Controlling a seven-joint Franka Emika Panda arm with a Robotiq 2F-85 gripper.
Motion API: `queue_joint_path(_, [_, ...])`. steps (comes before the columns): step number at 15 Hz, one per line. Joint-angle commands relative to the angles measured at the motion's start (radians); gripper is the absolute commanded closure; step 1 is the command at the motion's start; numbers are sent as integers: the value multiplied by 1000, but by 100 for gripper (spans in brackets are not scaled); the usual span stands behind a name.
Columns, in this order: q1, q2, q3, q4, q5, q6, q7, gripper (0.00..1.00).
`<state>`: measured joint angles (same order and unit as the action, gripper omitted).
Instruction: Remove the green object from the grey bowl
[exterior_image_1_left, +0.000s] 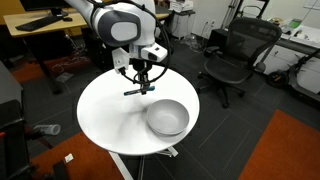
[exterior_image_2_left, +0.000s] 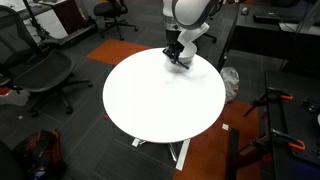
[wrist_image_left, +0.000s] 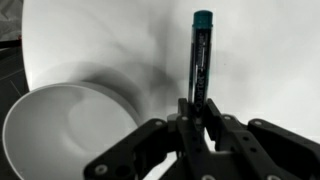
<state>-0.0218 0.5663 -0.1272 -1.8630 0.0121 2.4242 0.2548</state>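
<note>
My black two-finger gripper (wrist_image_left: 198, 112) is clamped on the thin teal-green marker-like stick (wrist_image_left: 201, 55). The jaws are drawn in to its width near one end. In the wrist view the rest of the stick runs straight out ahead of my fingers, with its dark cap farthest from me. In an exterior view the stick (exterior_image_1_left: 138, 91) hangs level beneath the gripper (exterior_image_1_left: 147, 85), sticking out to one side.

Just beside my fingers, low and to the left in the wrist view, sits the round, shiny silver-grey bowl (wrist_image_left: 40, 140). It is empty and apart from the stick. The stick's long axis runs past the rim rather than over it, so I judge the removal itself done and only the setting down left.

Under and beyond the stick is the bare top of the round white table (wrist_image_left: 265, 60), on the side away from the bowl (exterior_image_1_left: 167, 128). The stick is about a hand's width above it. Far behind stands a black mesh office chair (exterior_image_1_left: 238, 52).
</note>
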Motion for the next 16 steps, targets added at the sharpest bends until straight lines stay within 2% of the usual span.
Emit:
queue_joint_path(1, [0,-21,17,-37,-7,18,-34,95])
queue_joint_path(16, [5,67,13,-31,-4,87,-25,95])
